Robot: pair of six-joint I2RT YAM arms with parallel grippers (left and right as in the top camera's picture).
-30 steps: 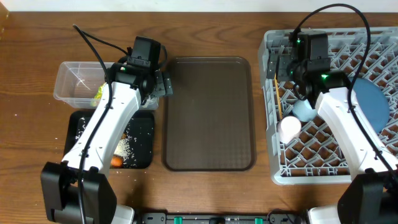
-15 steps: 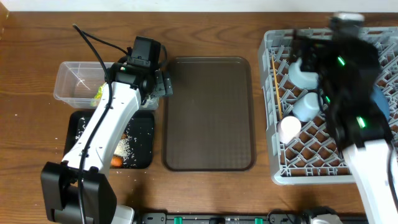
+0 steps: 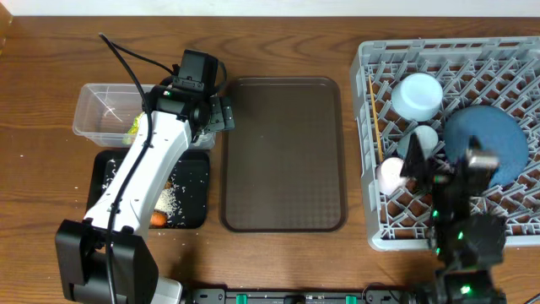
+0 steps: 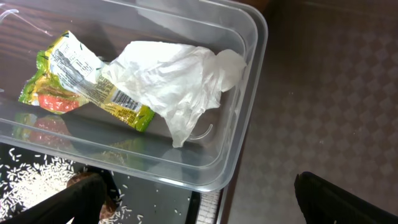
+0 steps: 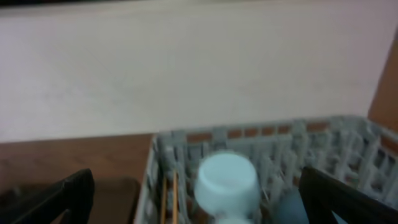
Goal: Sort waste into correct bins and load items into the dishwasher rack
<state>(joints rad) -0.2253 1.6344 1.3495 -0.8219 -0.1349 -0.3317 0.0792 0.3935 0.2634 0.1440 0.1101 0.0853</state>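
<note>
The grey dishwasher rack (image 3: 515,59) holds a light-blue bowl (image 3: 418,95), a light-blue cup (image 3: 424,135), a white-pink cup (image 3: 390,176), a dark-blue plate (image 3: 483,137) and chopsticks (image 3: 375,114). My right gripper (image 3: 426,165) hangs open and empty over the rack's front part; its wrist view looks across the bowl (image 5: 227,180) and chopsticks (image 5: 175,199). My left gripper (image 3: 217,114) is open and empty over the corner of the clear tub (image 3: 94,127). In that tub (image 4: 252,93) lie a yellow-green wrapper (image 4: 74,81) and white paper (image 4: 180,81). The black tray (image 3: 196,181) holds rice crumbs (image 4: 34,183), a brown lump (image 4: 74,180) and an orange piece (image 3: 158,219).
A large brown serving tray (image 3: 283,152) lies bare between the bins and the rack. The wooden table (image 3: 42,160) left of the bins is bare. The left arm's cable arcs over the tub.
My right arm has swung back from the rack's far-left corner to its front edge, uncovering the bowl. The left arm has not moved.
</note>
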